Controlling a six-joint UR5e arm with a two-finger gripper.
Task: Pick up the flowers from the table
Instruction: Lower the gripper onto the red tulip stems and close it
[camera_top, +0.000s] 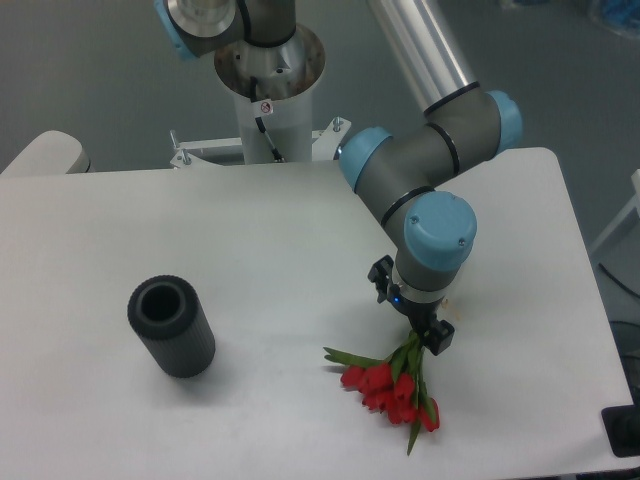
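The flowers (392, 385), a small bunch of red blooms with green stems and leaves, are at the front right of the white table (250, 260). Their stems point up and to the right, toward my gripper (428, 336). The gripper points down from the blue-capped wrist, and its black fingers are open above the stem ends. The blooms sit on the tabletop.
A dark ribbed cylinder (171, 326) stands on the table at the left, its open end facing up. The arm's base column (268, 95) stands at the table's far edge. The table's front right corner is close to the flowers.
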